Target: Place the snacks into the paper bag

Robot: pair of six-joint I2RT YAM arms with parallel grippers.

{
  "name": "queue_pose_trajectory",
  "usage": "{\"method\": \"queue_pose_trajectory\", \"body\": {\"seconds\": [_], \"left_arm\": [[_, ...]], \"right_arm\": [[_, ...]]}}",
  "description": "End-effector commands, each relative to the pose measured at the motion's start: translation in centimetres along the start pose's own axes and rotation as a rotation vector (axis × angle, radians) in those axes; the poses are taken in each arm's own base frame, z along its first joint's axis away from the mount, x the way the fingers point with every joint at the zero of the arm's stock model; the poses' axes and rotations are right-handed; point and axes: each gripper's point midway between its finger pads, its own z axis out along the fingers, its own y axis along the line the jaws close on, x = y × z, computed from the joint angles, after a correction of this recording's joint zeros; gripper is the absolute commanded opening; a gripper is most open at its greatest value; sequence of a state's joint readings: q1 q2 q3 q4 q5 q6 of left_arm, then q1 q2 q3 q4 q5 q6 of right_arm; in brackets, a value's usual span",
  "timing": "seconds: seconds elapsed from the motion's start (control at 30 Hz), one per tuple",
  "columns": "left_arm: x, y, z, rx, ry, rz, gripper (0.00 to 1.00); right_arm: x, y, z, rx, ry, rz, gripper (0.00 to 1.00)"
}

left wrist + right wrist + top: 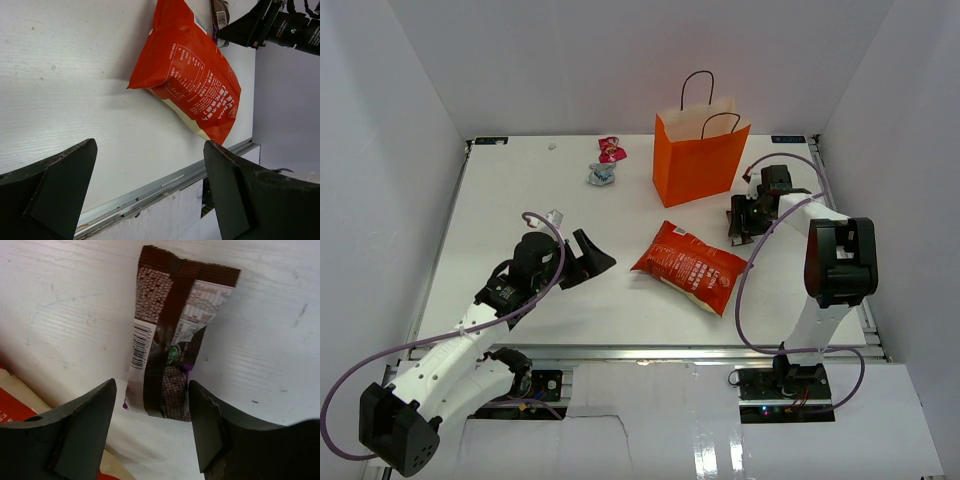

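Inside the upright paper bag [698,165], at the far side of the counter [520,200], nothing can be made out. The dark brown bar [167,340] is masked from above by the right tool [150,405], whose half-spread jaws are set astride its near end, not clamped. The left tool [150,150] is spread wide and empty, facing the chip bag [690,265] at mid-counter.
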State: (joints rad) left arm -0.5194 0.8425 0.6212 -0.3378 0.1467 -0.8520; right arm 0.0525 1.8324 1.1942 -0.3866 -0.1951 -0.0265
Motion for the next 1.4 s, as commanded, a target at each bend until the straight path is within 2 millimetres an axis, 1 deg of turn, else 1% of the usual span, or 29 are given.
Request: {"method": "queue_pose_trajectory", "body": {"seconds": [0.0,0.07,0.27,0.3,0.4,0.43,0.47,0.5,0.53,0.57,0.6,0.67,0.7,0.77,0.8,0.83,0.87,0.93,0.97,1.07,1.1,1.13,1.17,1.2,1.23,1.27,1.3,1.33,1.37], "left_arm": [[-0.1,-0.2,0.0,0.006,-0.004,-0.005,0.98],[-0.1,-0.3,0.0,0.007,-0.002,-0.002,0.98],[0.0,0.0,0.0,0.002,-0.003,-0.002,0.98],[0.0,-0.1,-0.1,0.005,-0.005,-0.002,0.98],[0.1,0.0,-0.1,0.005,-0.005,-0.002,0.98],[0.1,0.1,-0.1,0.005,-0.005,0.000,0.98],[0.1,0.2,-0.1,0.003,-0.007,0.000,0.98],[0.2,0.2,-0.1,0.002,-0.008,-0.002,0.98],[0.0,0.1,-0.2,0.011,-0.018,-0.002,0.98],[0.0,0.2,-0.3,0.009,-0.025,-0.003,0.98],[0.0,0.2,-0.4,0.014,-0.031,-0.005,0.98],[-0.1,0.2,-0.5,0.019,-0.041,-0.005,0.98],[0.1,0.4,-0.4,0.019,-0.042,-0.005,0.98],[0.0,0.4,-0.3,0.021,-0.044,-0.003,0.98],[0.0,0.3,-0.3,0.025,-0.047,0.001,0.98],[0.1,0.4,-0.1,0.021,-0.039,0.003,0.98],[0.1,0.3,0.0,0.024,-0.036,0.008,0.98],[-0.1,0.1,0.1,0.028,-0.036,0.019,0.98],[0.0,0.1,0.3,0.027,-0.025,0.021,0.98],[-0.1,-0.2,0.6,0.031,-0.016,0.037,0.98],[-0.1,-0.1,0.7,0.030,-0.011,0.038,0.98],[-0.2,-0.2,0.6,0.032,-0.013,0.043,0.98],[-0.2,-0.3,0.6,0.034,-0.013,0.044,0.98],[-0.2,-0.3,0.5,0.035,-0.016,0.044,0.98],[-0.2,-0.2,0.5,0.031,-0.019,0.044,0.98],[-0.2,-0.1,0.4,0.031,-0.021,0.041,0.98],[-0.3,-0.3,0.2,0.037,-0.030,0.041,0.98],[-0.3,-0.2,0.1,0.035,-0.034,0.040,0.98],[-0.2,0.0,0.1,0.033,-0.035,0.036,0.98]], "right_arm": [[-1.4,-0.2,0.6,0.050,-0.038,-0.014,0.65],[-1.0,-0.6,0.9,0.074,-0.024,-0.014,0.62],[-0.7,-1.9,0.7,0.141,-0.043,-0.040,0.45],[-0.8,-1.9,0.5,0.144,-0.050,-0.048,0.38],[-1.4,-1.7,-0.5,0.134,-0.090,-0.052,0.35],[-2.3,-1.1,-1.7,0.113,-0.132,-0.057,0.34],[-2.8,-1.1,-2.4,0.109,-0.162,-0.056,0.33],[-3.6,-1.0,-3.3,0.107,-0.198,-0.062,0.30],[-5.0,-0.3,-5.4,0.095,-0.267,-0.093,0.29],[-6.2,-0.2,-6.7,0.092,-0.319,-0.111,0.27],[-7.7,0.6,-9.2,0.082,-0.394,-0.162,0.25],[-10.0,1.6,-12.3,0.072,-0.493,-0.232,0.22],[-11.1,2.8,-14.8,0.047,-0.562,-0.280,0.22],[-12.8,4.2,-17.6,0.024,-0.656,-0.383,0.20],[-13.8,5.8,-20.0,-0.020,-0.723,-0.443,0.20],[-14.5,6.5,-21.3,-0.028,-0.762,-0.504,0.20],[-15.7,7.5,-23.3,-0.040,-0.820,-0.552,0.19],[-16.9,9.3,-25.0,-0.095,-0.871,-0.642,0.19],[-18.8,10.0,-26.3,-0.089,-0.911,-0.696,0.19],[-21.7,11.0,-27.7,-0.075,-0.947,-0.788,0.19],[-23.6,11.4,-28.5,-0.067,-0.966,-0.839,0.20],[-24.5,11.8,-28.7,-0.066,-0.971,-0.865,0.20],[-25.7,11.6,-27.2,-0.061,-0.952,-0.900,0.20],[-26.6,11.9,-27.6,-0.056,-0.962,-0.936,0.21],[-27.8,13.1,-29.5,-0.046,-0.994,-0.984,0.22],[-28.6,13.0,-28.0,-0.050,-0.973,-1.006,0.23],[-29.1,13.9,-28.1,-0.049,-0.984,-1.078,0.24],[-29.6,14.6,-29.1,-0.043,-1.002,-1.122,0.25],[-30.0,14.6,-27.8,-0.044,-0.985,-1.148,0.25]]}}
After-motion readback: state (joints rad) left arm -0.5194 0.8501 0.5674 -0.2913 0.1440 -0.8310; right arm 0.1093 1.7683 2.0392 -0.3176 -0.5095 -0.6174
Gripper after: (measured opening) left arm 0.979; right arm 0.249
